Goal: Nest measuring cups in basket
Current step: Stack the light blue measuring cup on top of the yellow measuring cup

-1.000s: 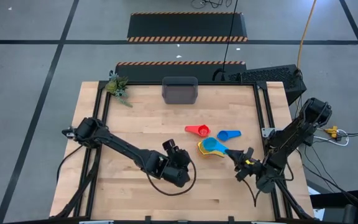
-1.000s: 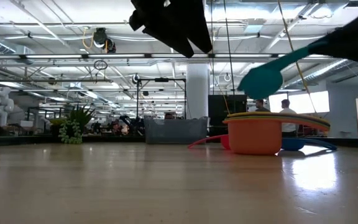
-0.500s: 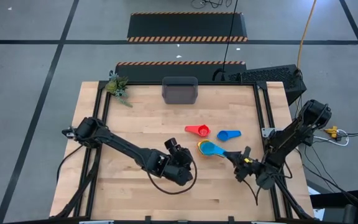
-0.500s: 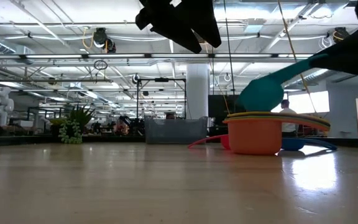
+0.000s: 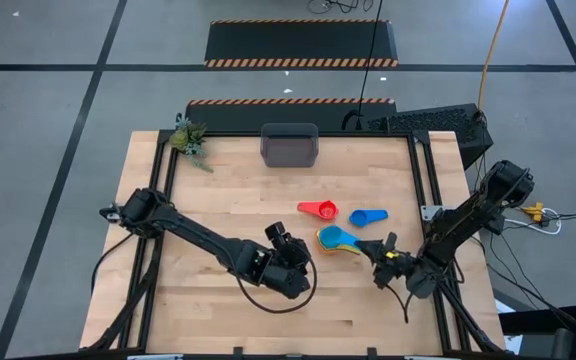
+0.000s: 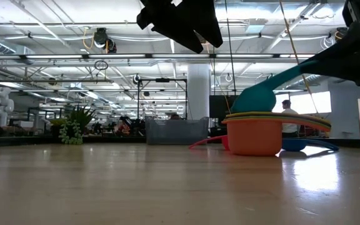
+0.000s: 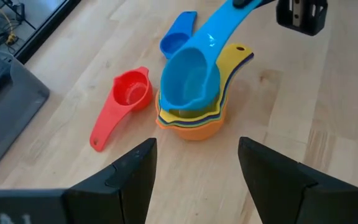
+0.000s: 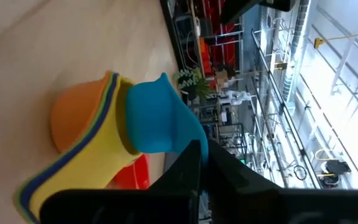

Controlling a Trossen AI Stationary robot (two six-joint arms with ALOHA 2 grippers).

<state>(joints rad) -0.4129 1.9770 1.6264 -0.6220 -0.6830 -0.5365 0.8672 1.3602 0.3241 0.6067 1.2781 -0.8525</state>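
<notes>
Cyan cup (image 7: 190,78) | held by right gripper (image 5: 381,253) (handle) | atop stack (image 7: 191,121)

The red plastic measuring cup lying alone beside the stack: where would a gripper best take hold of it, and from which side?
Probably by its flat handle. The red plastic measuring cup lies upright on the wooden table, apart from the nested stack of plastic cups, its handle pointing away from the stack. Coming down from above with the jaws across the handle's narrow edges looks easiest; the round bowl is wider and closer to the stack.
</notes>
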